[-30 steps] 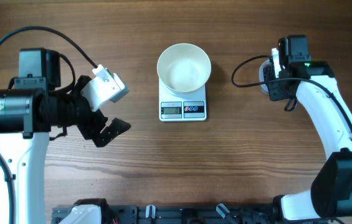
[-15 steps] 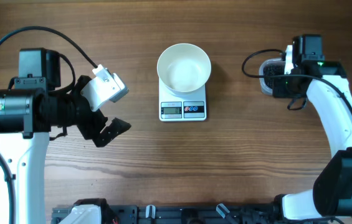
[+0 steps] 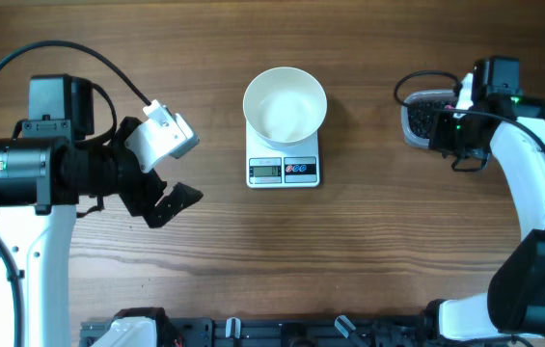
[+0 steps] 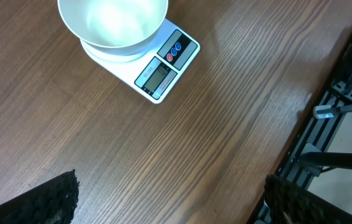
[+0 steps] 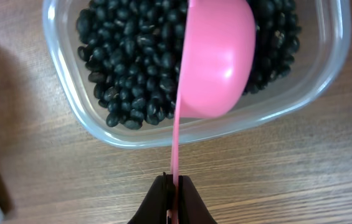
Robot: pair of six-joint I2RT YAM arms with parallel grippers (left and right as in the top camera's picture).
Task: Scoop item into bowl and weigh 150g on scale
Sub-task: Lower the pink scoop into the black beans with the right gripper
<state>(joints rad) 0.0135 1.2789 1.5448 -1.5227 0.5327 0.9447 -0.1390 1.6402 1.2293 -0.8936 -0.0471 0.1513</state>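
Right wrist | right hand (image 5: 174,186) clamped on pink scoop (image 5: 216,62) above beans (image 5: 132,68) in tub (image 5: 138,138) | left hand (image 4: 169,190) apart

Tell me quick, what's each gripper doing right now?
Left gripper: open, holding nothing.
Right gripper: closed on the handle of the scoop.
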